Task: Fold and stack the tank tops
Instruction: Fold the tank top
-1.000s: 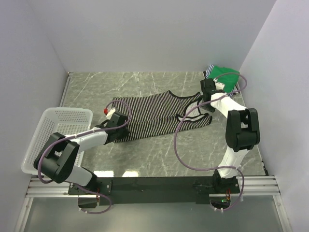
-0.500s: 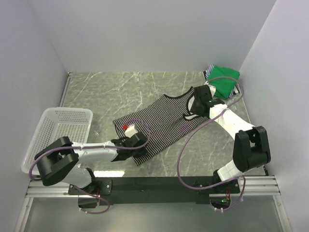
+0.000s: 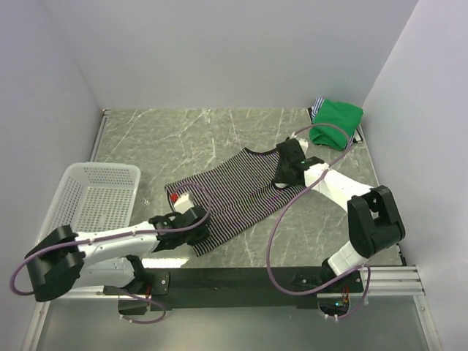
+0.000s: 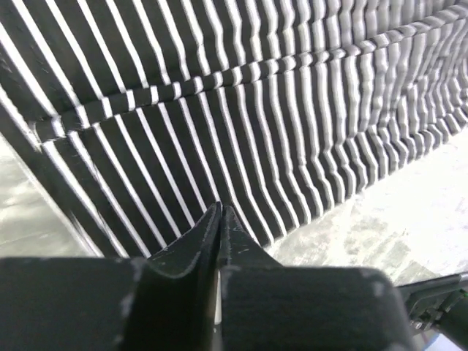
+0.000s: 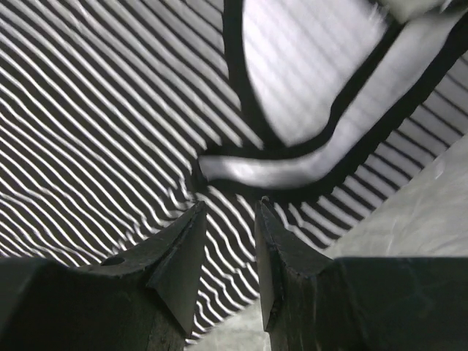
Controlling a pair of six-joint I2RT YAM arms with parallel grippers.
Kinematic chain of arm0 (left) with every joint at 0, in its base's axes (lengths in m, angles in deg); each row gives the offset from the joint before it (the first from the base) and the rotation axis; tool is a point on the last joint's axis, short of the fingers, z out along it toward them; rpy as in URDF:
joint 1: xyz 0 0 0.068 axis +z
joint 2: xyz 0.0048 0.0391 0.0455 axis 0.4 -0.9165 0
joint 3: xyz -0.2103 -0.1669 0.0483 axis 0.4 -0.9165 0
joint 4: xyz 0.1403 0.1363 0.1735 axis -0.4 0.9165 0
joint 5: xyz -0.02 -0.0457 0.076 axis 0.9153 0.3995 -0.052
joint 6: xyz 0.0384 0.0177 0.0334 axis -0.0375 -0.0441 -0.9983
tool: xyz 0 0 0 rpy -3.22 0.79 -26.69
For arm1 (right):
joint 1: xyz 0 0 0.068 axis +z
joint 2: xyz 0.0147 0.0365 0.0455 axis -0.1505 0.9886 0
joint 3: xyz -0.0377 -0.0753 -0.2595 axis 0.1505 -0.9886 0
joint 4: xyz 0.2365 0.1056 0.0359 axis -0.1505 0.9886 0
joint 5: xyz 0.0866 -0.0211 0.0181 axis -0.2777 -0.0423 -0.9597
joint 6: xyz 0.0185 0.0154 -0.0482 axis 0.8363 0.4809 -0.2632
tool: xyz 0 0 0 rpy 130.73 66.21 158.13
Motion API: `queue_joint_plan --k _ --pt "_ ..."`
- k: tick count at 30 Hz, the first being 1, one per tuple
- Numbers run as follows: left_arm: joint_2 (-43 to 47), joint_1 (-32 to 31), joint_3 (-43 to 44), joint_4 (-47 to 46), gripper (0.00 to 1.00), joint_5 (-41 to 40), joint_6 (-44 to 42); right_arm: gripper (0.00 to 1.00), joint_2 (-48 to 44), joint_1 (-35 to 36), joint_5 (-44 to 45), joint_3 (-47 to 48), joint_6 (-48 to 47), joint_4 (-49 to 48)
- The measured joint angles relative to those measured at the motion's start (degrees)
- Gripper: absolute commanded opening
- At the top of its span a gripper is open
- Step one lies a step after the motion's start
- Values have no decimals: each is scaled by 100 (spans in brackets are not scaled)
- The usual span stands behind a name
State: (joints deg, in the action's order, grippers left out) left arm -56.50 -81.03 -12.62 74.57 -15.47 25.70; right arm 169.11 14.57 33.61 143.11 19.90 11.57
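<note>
Striped tank top (image 3: 235,191) | lying diagonal, rippled | green tank top (image 3: 336,121) | folded, far-right corner

Two white-shelled arms (image 3: 333,186) with black joints are hung with purple cables (image 3: 268,238), the left gripper (image 4: 219,213) and right gripper (image 5: 228,208) dull black wedges, a red spot (image 3: 173,196), perhaps a tag, at lower left.

Blurred strap (image 5: 278,167) of striped tank top (image 5: 88,131)
</note>
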Motion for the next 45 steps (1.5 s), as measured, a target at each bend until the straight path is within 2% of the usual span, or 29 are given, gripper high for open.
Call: queue_joint_plan --k 3,7,10,15,19,23,30,33,36,40,45 --pt "396 199 219 354 11 -101 -173 40 0 107 -87 -330 96 -55" --pt "684 1261 682 450 11 -101 -575 40 -22 221 -214 -767 254 -264" --pt "555 2096 997 450 10 -96 -868 40 -63 293 -310 -1132 431 -402" --pt "-98 2931 1349 380 11 72 -1193 38 -68 308 -286 -1231 750 -463" --pt "-472 3460 1410 295 11 278 -1342 37 -133 199 -310 -1305 953 -463" --pt "-824 3926 1499 212 11 479 -1491 37 -634 57 -385 -1792 1134 -511" --pt "-1587 4273 1891 101 16 619 -1694 38 -1600 39 -459 -2258 1193 -168" --pt "-1932 4282 2153 109 20 610 -1794 48 -1751 44 -564 -1941 879 -136" --pt "-2179 4282 2389 151 25 549 -1845 49 -1486 46 -715 -1158 328 -225" --pt "-2245 4286 2500 238 35 393 -1930 49 -138 44 -951 625 -380 -372" --pt "-2251 4288 2540 450 41 260 -2009 49 1880 15 -1126 2588 -964 -348"
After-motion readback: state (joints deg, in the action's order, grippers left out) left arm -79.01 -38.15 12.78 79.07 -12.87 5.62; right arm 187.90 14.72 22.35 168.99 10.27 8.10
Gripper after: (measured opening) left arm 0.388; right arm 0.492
